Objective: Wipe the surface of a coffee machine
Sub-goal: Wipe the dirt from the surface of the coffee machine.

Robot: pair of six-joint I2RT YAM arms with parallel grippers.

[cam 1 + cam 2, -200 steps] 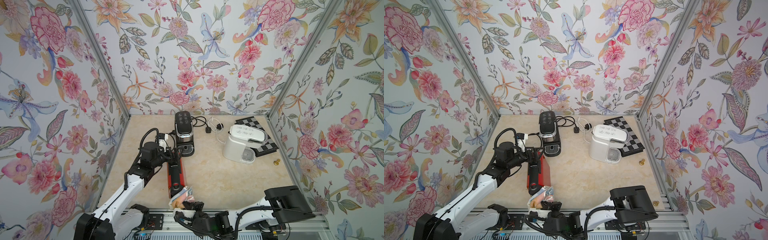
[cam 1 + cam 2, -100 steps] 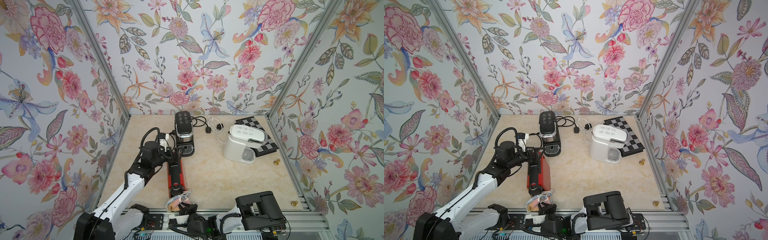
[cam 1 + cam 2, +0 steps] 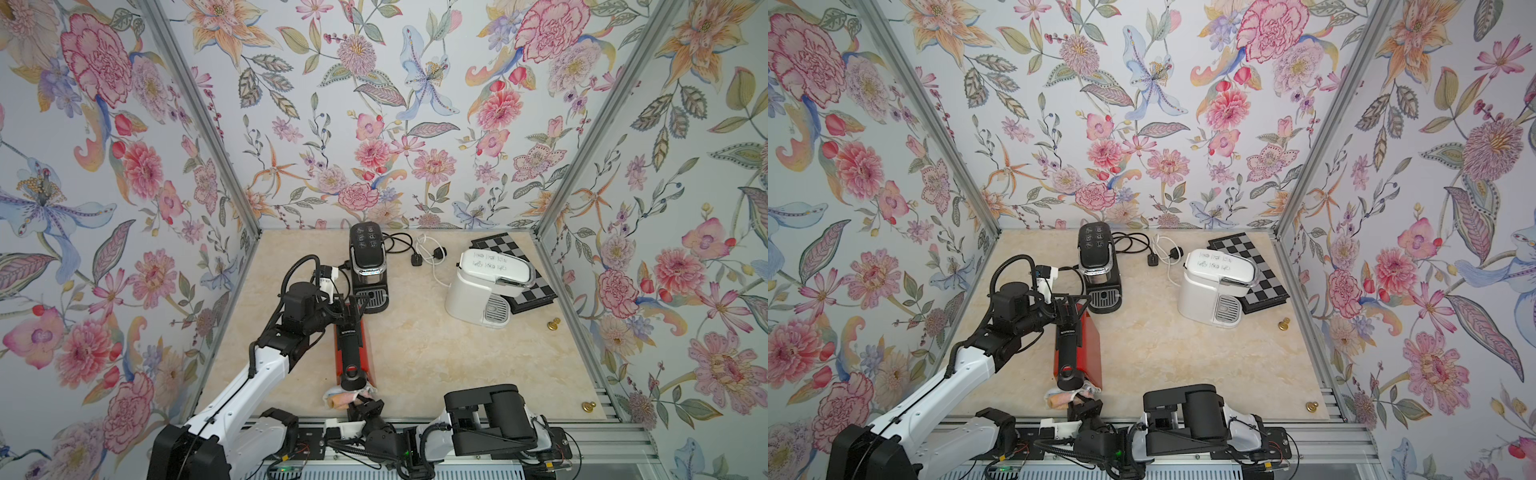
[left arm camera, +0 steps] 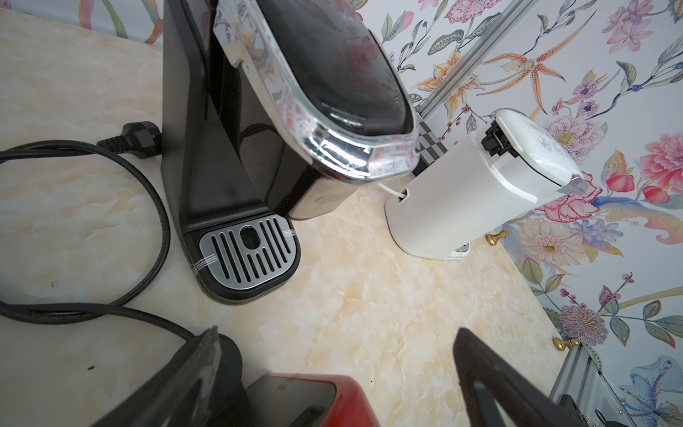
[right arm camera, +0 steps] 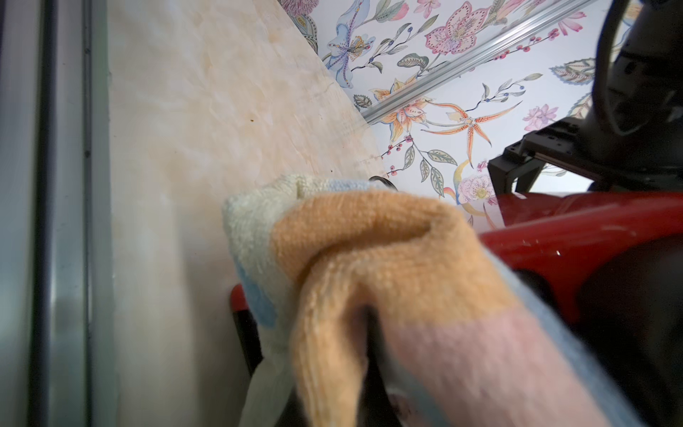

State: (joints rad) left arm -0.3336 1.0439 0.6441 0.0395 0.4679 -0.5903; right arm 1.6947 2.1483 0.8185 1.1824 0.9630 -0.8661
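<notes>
Reaching away from its base over the last second, the right arm has swung its elbow left along the near edge of the table and nudged the cloth a little sideways, while the left arm has not shifted. The right gripper is pressed together on a bunch of that striped cloth, which sits against the near end of the red coffee machine; the right wrist view shows the fabric touching the red shell. The machine stands in the middle-left of the table, and its long axis runs straight away from the near edge toward the black coffee machine just beyond it. From the right gripper, then, the unwiped length lies directly ahead and away, so a stroke would probably have to travel outward along that axis. The left gripper is spread wide and straddles the far end, one finger to each side; whether either touches cannot be told. The right arm is nearer the cloth end.
</notes>
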